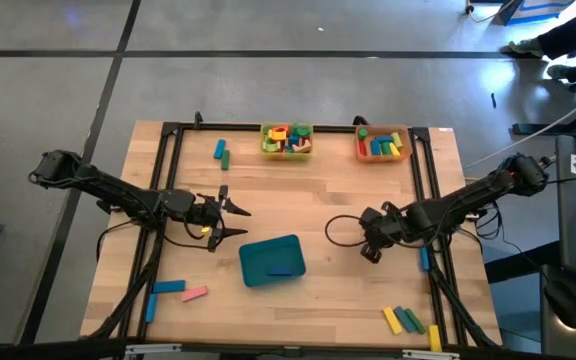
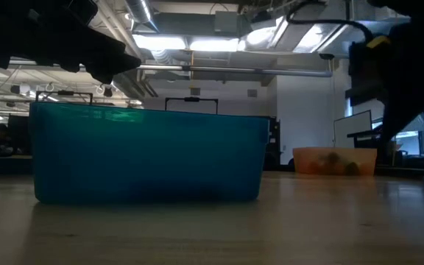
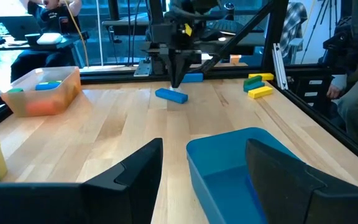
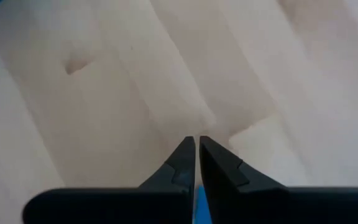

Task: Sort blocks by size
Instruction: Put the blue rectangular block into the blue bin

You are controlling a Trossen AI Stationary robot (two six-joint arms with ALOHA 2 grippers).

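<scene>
Several blocks [image 1: 406,320] lie scattered toward the tabletop's [image 1: 328,195] 5 and 7 o'clock corners, light, rigid, slick bars best pinched across their narrow sides; left end effector [image 1: 230,220] released, right end effector [image 1: 371,252] clenched empty

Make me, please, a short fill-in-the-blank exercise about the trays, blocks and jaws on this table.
1. The tray between the two arms has the colour ____.
2. The jaws of the right gripper are ____.
3. The jaws of the left gripper are ____.
4. Inside the orange tray, the blocks are mostly green, blue and ____.

Missing words: teal; shut; open; yellow
</scene>
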